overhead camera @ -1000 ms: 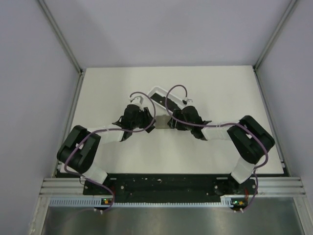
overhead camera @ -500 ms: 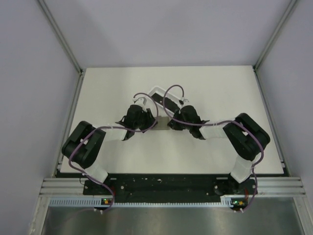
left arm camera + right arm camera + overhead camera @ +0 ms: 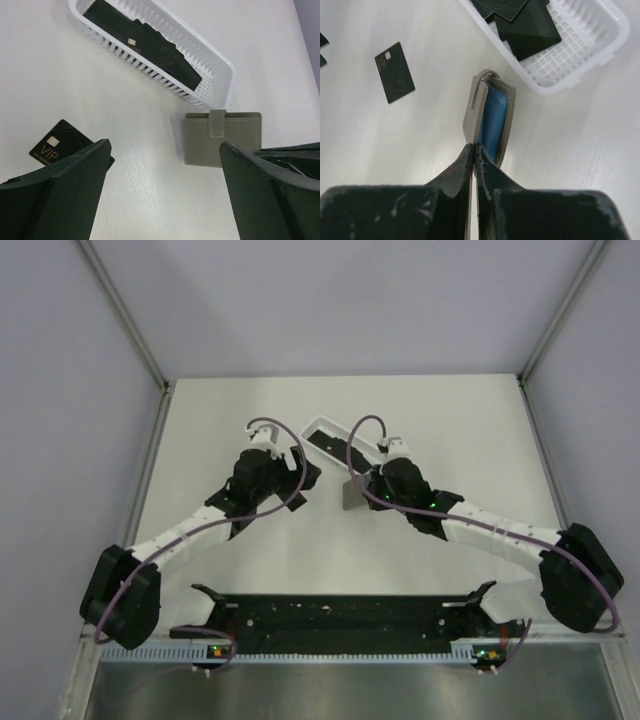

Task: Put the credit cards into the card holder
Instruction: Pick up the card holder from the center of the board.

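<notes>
- The right gripper (image 3: 473, 150) had its two black fingers squeezed tight on one thin grey side of the card holder (image 3: 492, 117).
- The card holder was a small, flat, grey box that looked smooth like metal. It was open just a crack, like a book, and it was blue inside. It was near the middle of the white table (image 3: 450, 420).
- The left gripper (image 3: 165, 145) was wide open and held nothing. The flat grey face of the card holder, with a little tab at its top edge, showed at its 3 o'clock.
- One of the credit cards (image 3: 57, 146) lay flat on the table at 9 o'clock from the card holder, apart from it. It was thin and black with gold "VIP" letters.
- Farther off, at 12 o'clock from the card holder, was a long white plastic tray (image 3: 212, 75). It had round corners and walls full of little slots. More black cards lay piled inside it.
</notes>
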Robot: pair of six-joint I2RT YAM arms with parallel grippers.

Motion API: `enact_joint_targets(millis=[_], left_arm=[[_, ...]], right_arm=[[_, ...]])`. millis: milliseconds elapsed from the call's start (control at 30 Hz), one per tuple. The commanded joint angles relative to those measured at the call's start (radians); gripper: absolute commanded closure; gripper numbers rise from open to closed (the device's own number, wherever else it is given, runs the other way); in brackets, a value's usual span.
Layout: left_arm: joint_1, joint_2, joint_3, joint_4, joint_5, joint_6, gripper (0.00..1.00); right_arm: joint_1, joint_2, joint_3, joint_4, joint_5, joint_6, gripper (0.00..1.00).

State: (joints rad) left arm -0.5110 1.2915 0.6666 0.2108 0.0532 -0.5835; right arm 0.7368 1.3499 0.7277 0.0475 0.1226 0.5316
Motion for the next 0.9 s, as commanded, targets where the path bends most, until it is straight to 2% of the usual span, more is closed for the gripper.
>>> enact_joint_targets(millis=[0,67,133,233,400,433,567,667,700,733,800,867], left_arm=[[-0.003,-0.110,0.022,-0.174,-0.113,0.025,0.01],[-0.003,-0.155,0.019,-0.206,-0.128,0.019,0.01],[-0.003,-0.210,-0.001,-0.243,-0.138,0.017,0.01],[-0.003,-0.277,-0.031,-0.255,-0.156,0.020,0.01],[-0.003,-0.377,-0.073,-0.286,-0.177,0.033,0.02],[-0.003,-0.398,-0.082,-0.301,-0.188,0.036,0.03],[-0.003,-0.449,-0.082,-0.358,-0.217,0.050,0.04],[-0.001,-0.492,-0.090,-0.390,-0.254,0.051,0.04],[-0.001,-0.506,-0.093,-0.399,-0.263,0.053,0.04],[-0.003,-0.523,-0.096,-0.412,-0.268,0.054,0.04],[-0.001,-0.544,-0.099,-0.433,-0.285,0.056,0.04],[0.000,-0.564,-0.099,-0.448,-0.296,0.056,0.03]], right_arm=[[0.116,-0.098,0.139,-0.421,0.380,-0.096,1.00],[0.168,-0.074,0.191,-0.594,0.500,-0.093,1.00],[0.232,-0.034,0.225,-0.708,0.630,-0.068,1.00],[0.320,0.061,0.280,-0.858,0.744,0.002,1.00],[0.461,0.323,0.419,-1.151,0.880,0.204,1.00],[0.519,0.419,0.487,-1.228,0.899,0.256,1.00],[0.656,0.540,0.605,-1.229,0.881,0.277,1.00],[0.703,0.569,0.650,-1.128,0.824,0.226,1.00],[0.716,0.559,0.647,-1.073,0.783,0.200,0.90],[0.723,0.537,0.633,-1.022,0.757,0.173,0.75],[0.730,0.445,0.581,-0.895,0.694,0.137,0.55],[0.727,0.318,0.491,-0.755,0.634,0.101,0.44]])
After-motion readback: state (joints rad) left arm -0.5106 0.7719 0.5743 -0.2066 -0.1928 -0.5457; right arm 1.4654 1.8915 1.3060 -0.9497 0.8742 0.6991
